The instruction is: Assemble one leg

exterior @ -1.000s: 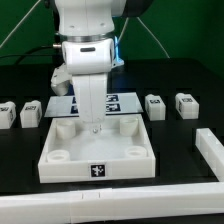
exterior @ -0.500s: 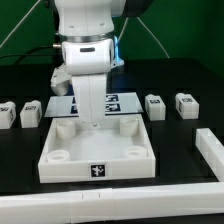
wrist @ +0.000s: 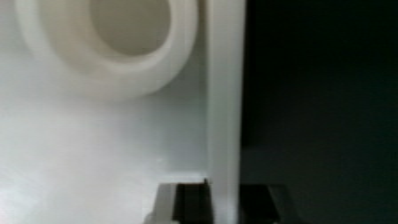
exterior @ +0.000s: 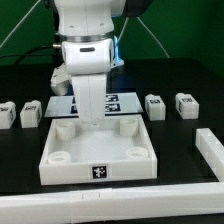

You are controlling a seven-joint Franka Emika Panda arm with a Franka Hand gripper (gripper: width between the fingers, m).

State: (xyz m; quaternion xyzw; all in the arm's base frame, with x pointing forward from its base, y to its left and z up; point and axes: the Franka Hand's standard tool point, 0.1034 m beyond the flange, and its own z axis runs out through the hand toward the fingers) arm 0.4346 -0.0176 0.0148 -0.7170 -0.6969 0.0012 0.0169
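The large white square panel with round corner sockets lies in the middle of the table. My gripper points straight down at the panel's far rim, between its two far sockets. In the wrist view the gripper has one dark finger on each side of the panel's thin white rim, with no gap showing, and one round socket lies beside it. Four small white legs with tags lie on the table: two at the exterior view's left and two at its right. None is held.
The marker board lies flat behind the panel, partly hidden by the arm. A long white bar runs along the table's front edge and a shorter white bar stands at the exterior view's right.
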